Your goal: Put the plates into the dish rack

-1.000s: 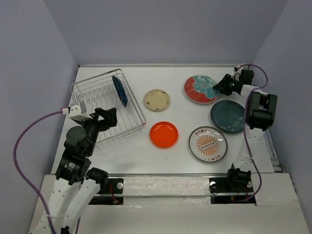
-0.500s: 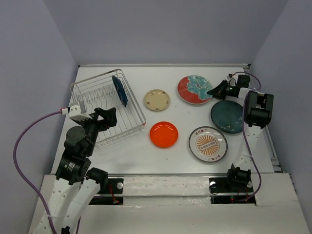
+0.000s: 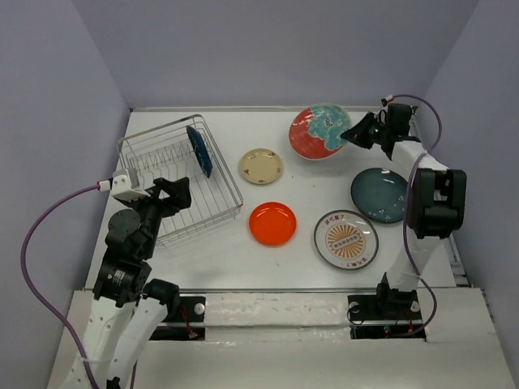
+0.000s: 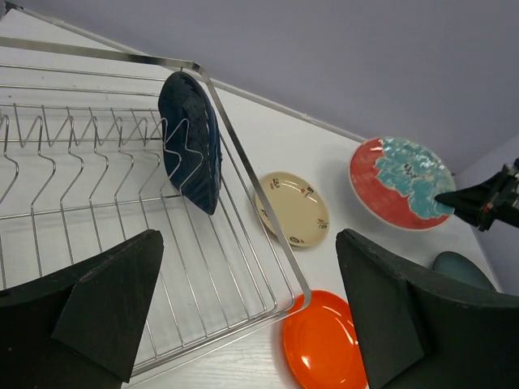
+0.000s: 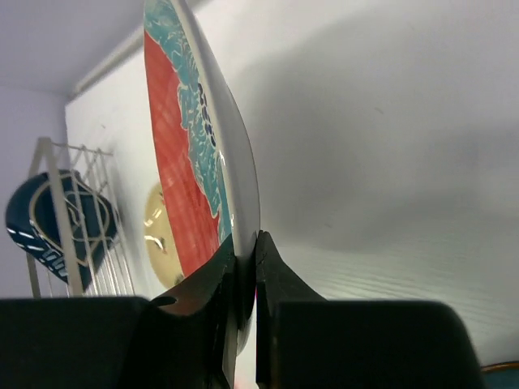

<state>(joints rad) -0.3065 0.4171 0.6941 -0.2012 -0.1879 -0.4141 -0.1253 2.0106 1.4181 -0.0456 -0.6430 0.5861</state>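
1. Now the right gripper (image 3: 349, 135) sits at the far right of the table (image 3: 203, 259), jaws pressed together on the right rim of the floral plate (image 3: 318, 131).
2. Right wrist view: rim clamped between the two fingertips, red-and-teal face on one side, pale underside on the other. The plate is seen nearly edge-on.
3. Floral plate appears tilted in the top view. I cannot tell whether its lower edge touches the table.
4. Left gripper (image 3: 177, 193) hovers over the near part of the rack (image 3: 162, 130), jaws spread wide, nothing between them.
5. Rack stands at the far left, angled to the table edges. One dish is in it: the blue plate (image 3: 199, 151), upright on edge between tines at the rack's far right end.
6. Flat on the table:
   - cream plate (image 3: 261, 166), just right of the rack;
   - orange plate (image 3: 272, 224), nearer than the cream one, close to the rack's near right corner;
   - emblem plate (image 3: 346, 239), right of the orange one;
   - teal plate (image 3: 379, 194), far right, partly behind the right arm.
7. Floral plate is well apart from the rack, with the cream plate between them.
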